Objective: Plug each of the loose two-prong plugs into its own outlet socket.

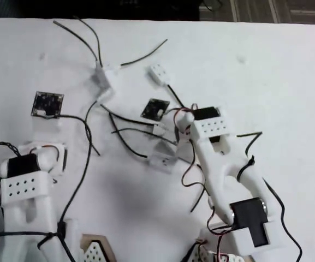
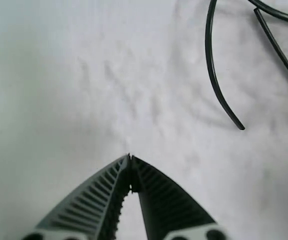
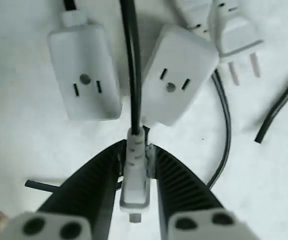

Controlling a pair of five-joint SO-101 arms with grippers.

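In the right wrist view my right gripper (image 3: 134, 148) is shut on a white plug (image 3: 134, 175), whose black cord (image 3: 130, 60) runs away between two white outlet sockets. One socket (image 3: 84, 70) lies to one side of the cord, the other socket (image 3: 179, 75) lies tilted against it. A loose white two-prong plug (image 3: 236, 37) lies beyond the tilted socket. In the high view the right gripper (image 1: 172, 134) sits mid-table among white sockets (image 1: 162, 161). My left gripper (image 2: 130, 161) is shut with nothing in it, over bare white table near the front left (image 1: 51, 155).
Two small black boards (image 1: 48, 103) (image 1: 155, 109) sit on my arms, above the white table (image 1: 272, 76). More white connector blocks (image 1: 103, 79) (image 1: 160, 73) and loose black cables (image 1: 83, 158) spread over the far middle. A cable end (image 2: 218, 85) lies ahead of the left gripper.
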